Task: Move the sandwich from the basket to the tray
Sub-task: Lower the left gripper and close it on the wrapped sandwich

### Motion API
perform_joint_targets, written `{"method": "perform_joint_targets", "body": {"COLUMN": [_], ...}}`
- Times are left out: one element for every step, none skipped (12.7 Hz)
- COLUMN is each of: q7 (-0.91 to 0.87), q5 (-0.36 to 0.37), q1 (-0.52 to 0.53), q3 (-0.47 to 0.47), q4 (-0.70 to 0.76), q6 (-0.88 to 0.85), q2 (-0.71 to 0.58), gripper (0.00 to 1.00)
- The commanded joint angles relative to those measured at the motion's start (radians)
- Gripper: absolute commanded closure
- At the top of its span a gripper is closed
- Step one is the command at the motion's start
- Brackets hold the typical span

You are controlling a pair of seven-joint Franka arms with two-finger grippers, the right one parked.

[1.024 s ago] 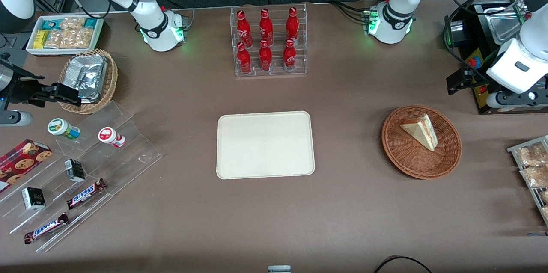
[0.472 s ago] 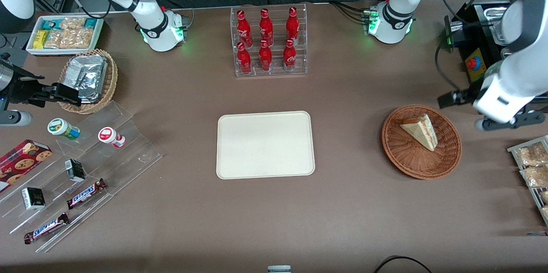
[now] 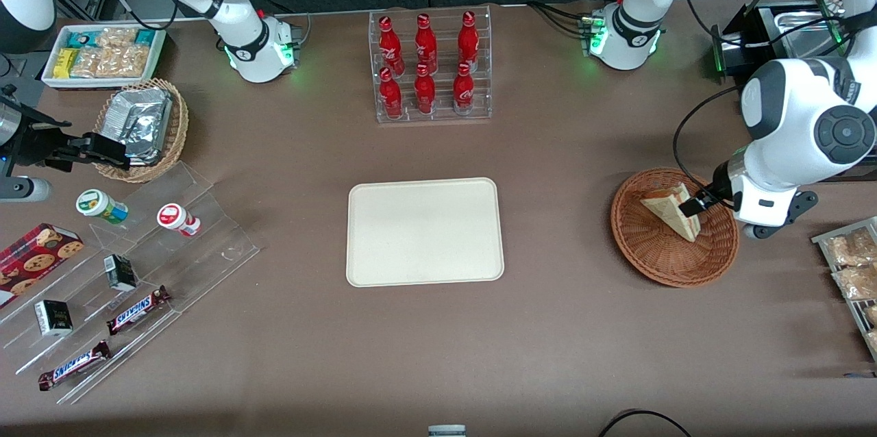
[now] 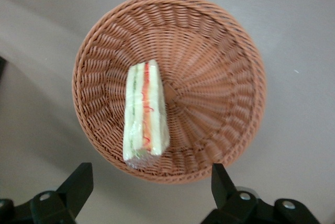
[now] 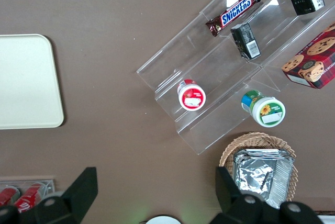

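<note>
Plainly, the sandwich (image 4: 145, 113) is a pale white-bread wedge lying inside the basket (image 4: 230, 72), its cut edge showing green and red filling stripes between the bread layers, with a glossy clear wrap visible at its wider end. It lies off-centre on the reddish-brown weave, close to the rim. The gripper (image 4: 152, 185) hangs above the basket with its two dark fingers (image 4: 78, 182) spread wide, gripping nothing. Toward the table's middle, well apart from the basket, lies the cream-white tray (image 3: 425, 231), flat with rounded corners.
</note>
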Motion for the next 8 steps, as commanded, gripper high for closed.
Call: {"method": "perform_joint_targets", "body": {"q7": [-0.051,-0.061,-0.088,-0.129,-0.165,-0.179,-0.182,-0.182], "q5": [0.009,0.003,-0.006,-0.008,-0.008,-0.008,-0.008,-0.008], "q1": [0.006,0.006,0.006,0.004,0.003,0.001,0.003,0.003], "q3": [0.018,0.025,0.043,0.046,0.045,0.045,0.045,0.045], "q4": [-0.106,-0.141,-0.157,-0.158,-0.157,-0.158,-0.160,-0.160], "q6": [0.092,0.130,0.165,0.184,0.204,0.228,0.247,0.256], "q2": [-0.024,-0.022,-0.014,0.013,0.041,0.062,0.082,0.097], "gripper": [0.00,0.00,0.00,0.00,0.00,0.00,0.00,0.00]}}
